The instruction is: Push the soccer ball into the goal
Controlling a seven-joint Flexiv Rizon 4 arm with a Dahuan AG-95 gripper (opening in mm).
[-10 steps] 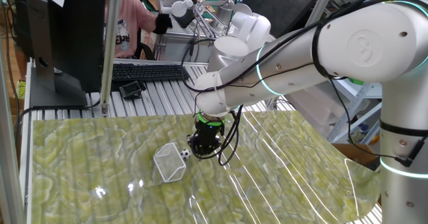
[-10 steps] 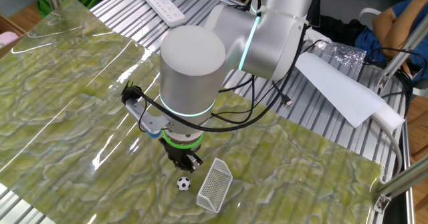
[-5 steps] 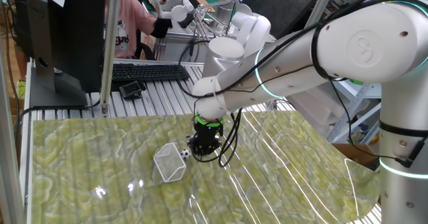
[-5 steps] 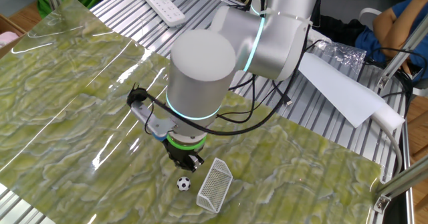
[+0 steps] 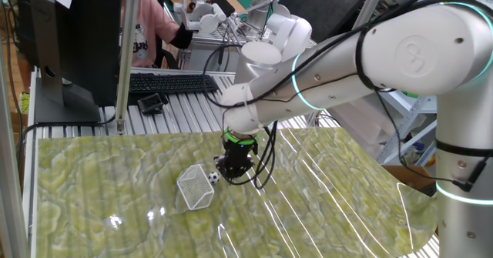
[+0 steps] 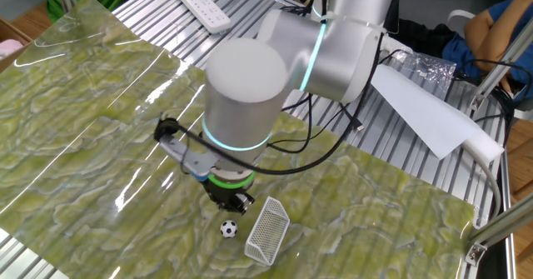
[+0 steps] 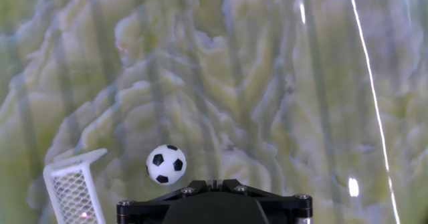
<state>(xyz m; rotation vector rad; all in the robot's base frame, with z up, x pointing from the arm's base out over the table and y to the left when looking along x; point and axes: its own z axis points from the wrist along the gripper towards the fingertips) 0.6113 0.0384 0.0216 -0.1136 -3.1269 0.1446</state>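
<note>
with my gripper [image 6: 236, 202] closed and empty just behind the ball [image 6: 228, 228], i'd nudge it gently sideways toward the goal [image 6: 267, 229].

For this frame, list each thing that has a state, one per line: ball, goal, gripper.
ball: on the mat, outside the goal, loose, just ahead of the gripper
goal: standing on the mat beside the ball, nothing inside it
gripper: shut, pointing down, low over the mat next to the ball, holding nothing
</note>
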